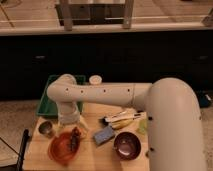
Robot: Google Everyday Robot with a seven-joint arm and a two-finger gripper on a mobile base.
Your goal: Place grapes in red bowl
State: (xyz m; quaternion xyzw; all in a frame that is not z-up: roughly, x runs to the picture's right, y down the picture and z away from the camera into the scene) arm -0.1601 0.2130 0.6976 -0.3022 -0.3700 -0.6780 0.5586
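The red bowl [62, 149] sits at the front left of the wooden table [95, 159]. My gripper [75, 134] hangs from the white arm right over the bowl's right half. A small dark bunch, the grapes [74, 140], shows at the gripper's tip over the bowl's inside. The grapes rest in the bowl and do not hang in the gripper.
A dark maroon bowl [127, 145] stands at the front right, a blue sponge [104, 134] between the bowls. A yellow banana [123, 123] and a dark-handled utensil lie behind them. A small metal cup [46, 128] stands left. A green tray [50, 102] and a white cup [95, 79] sit behind.
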